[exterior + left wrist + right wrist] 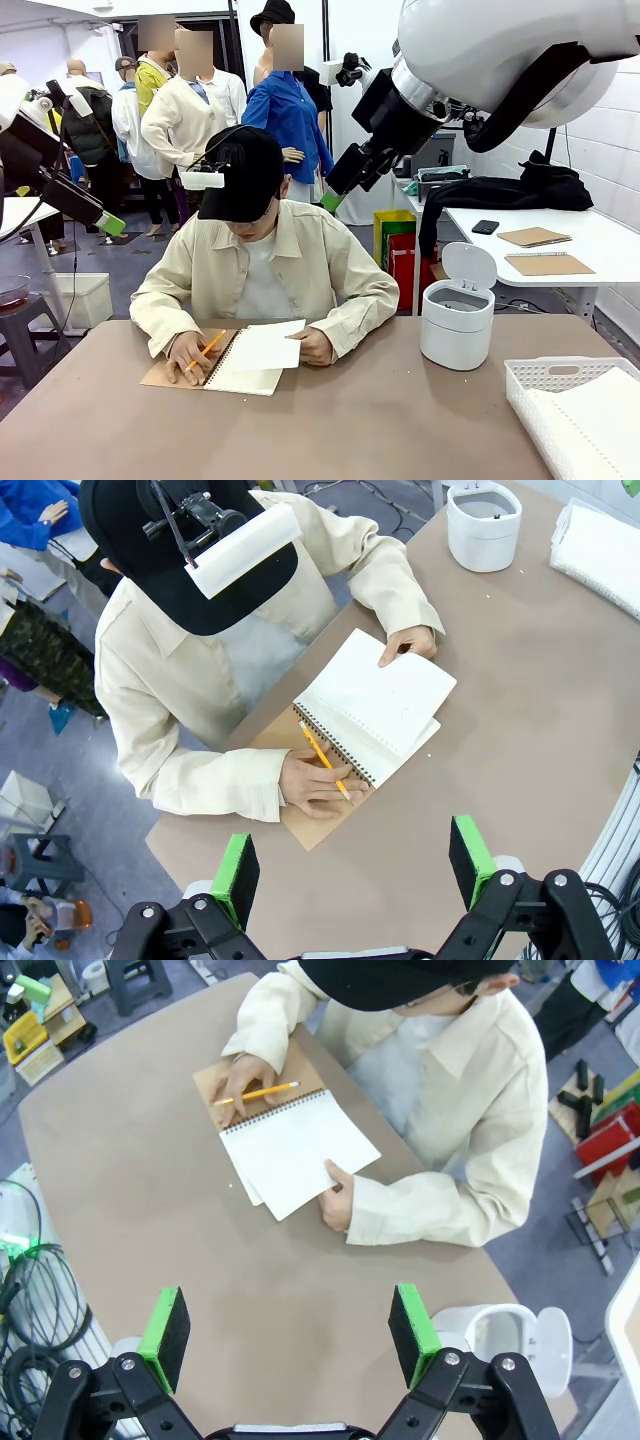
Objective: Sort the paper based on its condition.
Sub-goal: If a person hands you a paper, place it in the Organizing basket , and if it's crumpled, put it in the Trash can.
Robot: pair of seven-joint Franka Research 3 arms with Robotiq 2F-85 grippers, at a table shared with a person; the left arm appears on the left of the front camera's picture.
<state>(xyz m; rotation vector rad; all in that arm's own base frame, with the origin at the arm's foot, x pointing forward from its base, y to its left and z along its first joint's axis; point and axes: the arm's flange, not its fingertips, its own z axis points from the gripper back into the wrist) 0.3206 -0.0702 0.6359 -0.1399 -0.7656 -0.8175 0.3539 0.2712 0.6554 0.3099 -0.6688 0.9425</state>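
Observation:
White paper [600, 415] with a row of punched holes along one edge lies in the white slotted basket [545, 372] at the table's right front corner; in the left wrist view the paper [605, 550] sits far off. The person holds a pencil [209, 347] on an open spiral notebook [250, 362] and rests the other hand on its top page [378, 692]. My left gripper [353, 865] hangs open high above the table's edge beside the person. High over the table's middle, my right gripper [290, 1332] is open too, with nothing between its fingers.
A white bin [457, 318] with its lid flipped up stands on the table right of the person. Behind it a side table [590, 240] carries brown notebooks, a phone and a black garment. Bare brown tabletop [360, 420] spreads in front of the notebook.

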